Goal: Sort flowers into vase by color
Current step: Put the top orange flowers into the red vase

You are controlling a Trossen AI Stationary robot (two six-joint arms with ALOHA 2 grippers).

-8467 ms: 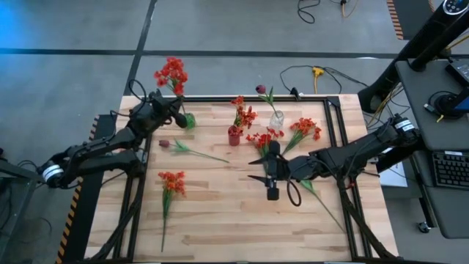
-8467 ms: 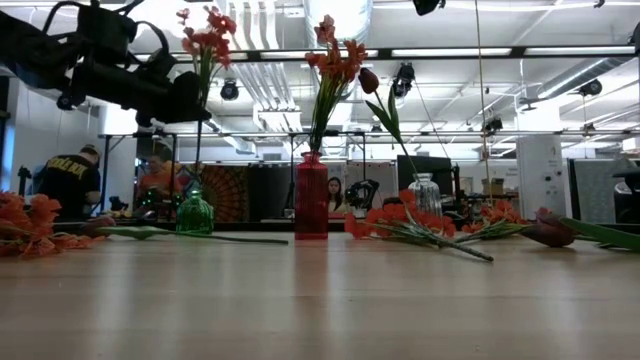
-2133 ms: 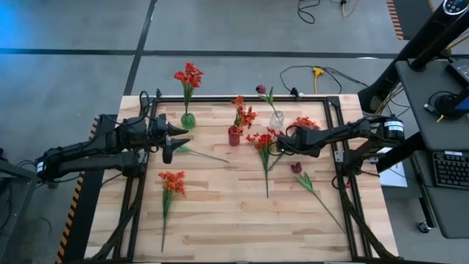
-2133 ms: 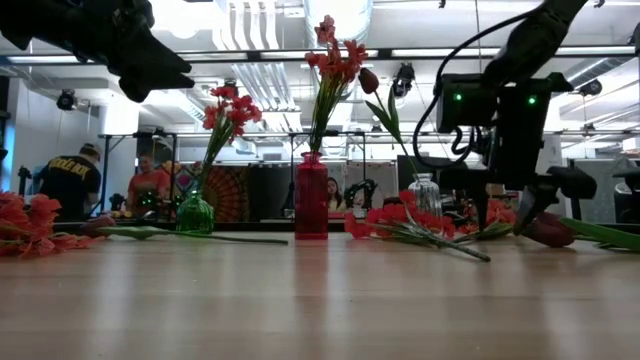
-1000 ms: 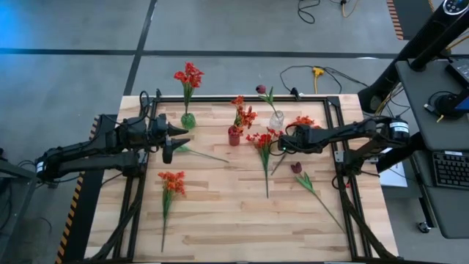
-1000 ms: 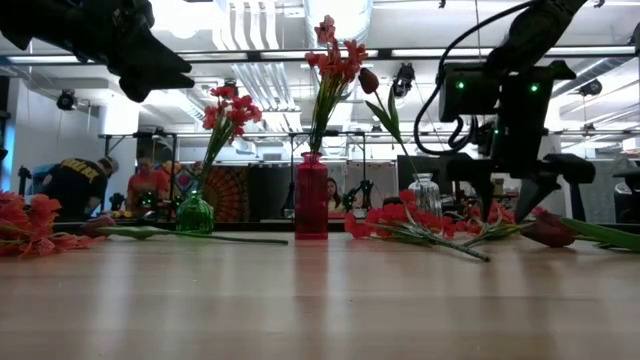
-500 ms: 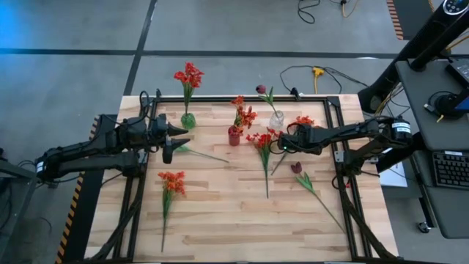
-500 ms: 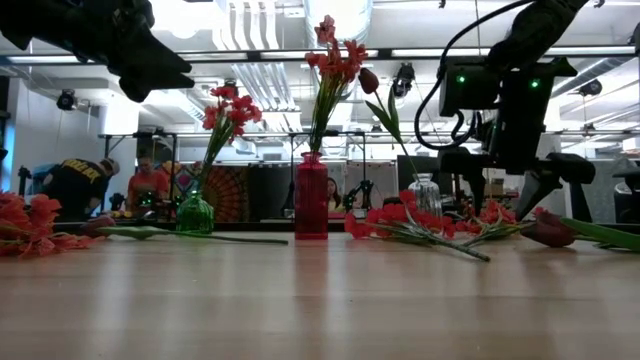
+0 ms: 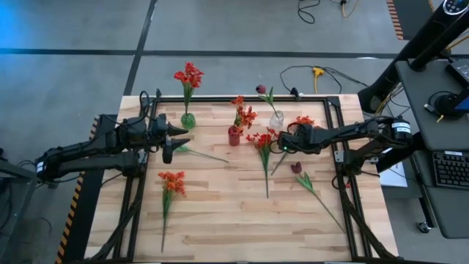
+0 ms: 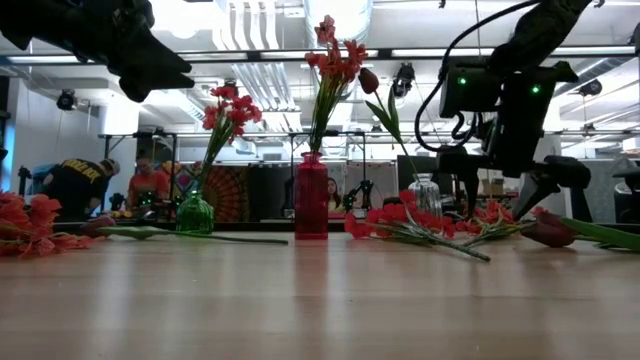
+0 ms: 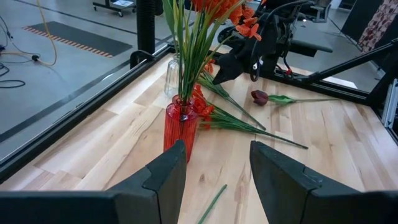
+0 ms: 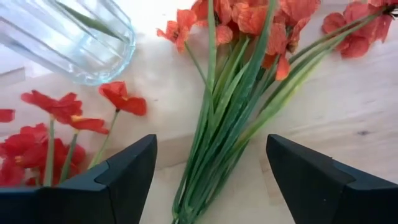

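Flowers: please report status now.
Right gripper open over orange flower bunch beside clear vase. Left gripper open, waiting. Nothing blocking.

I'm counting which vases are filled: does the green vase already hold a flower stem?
Yes, in the low view the green vase holds an upright stem topped with red blooms.

three vases (image 9: 234, 136) along table's (image 9: 220, 220) far edge, loose flowers (image 9: 170, 183) apparently nearer

Right pincer (image 9: 282, 145) low over the table's right-centre, fingers wide apart; left pincer (image 9: 167, 144) raised, half-spread, empty.
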